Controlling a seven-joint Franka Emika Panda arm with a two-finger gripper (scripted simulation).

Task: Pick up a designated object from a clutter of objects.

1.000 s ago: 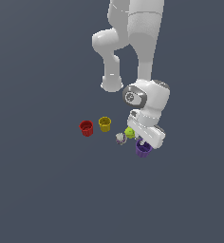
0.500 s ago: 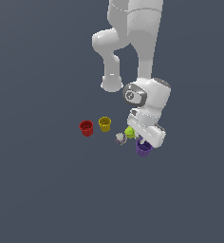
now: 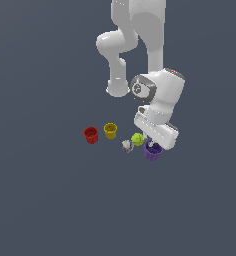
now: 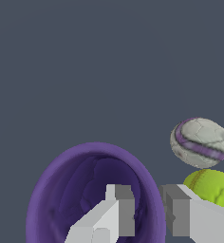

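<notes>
The purple ribbed cup (image 3: 153,152) is held just above the grey floor at the exterior view's right end of the clutter. In the wrist view the purple cup (image 4: 71,190) opens toward the camera. My gripper (image 3: 152,145) is down over it. In the wrist view my gripper (image 4: 147,213) straddles the cup's wall, one finger (image 4: 121,209) inside and one outside. The jaws stand narrow, closed on the wall. The cup is just off the floor.
A yellow-green ball (image 3: 137,139) (image 4: 213,187) and a small whitish lumpy object (image 3: 127,145) (image 4: 200,142) lie right beside the purple cup. A yellow cup (image 3: 110,130) and a red cup (image 3: 91,134) stand further toward the exterior view's left.
The arm has moved up, and the rest of the clutter has hardly moved. The gripper is rising with the purple cup.
</notes>
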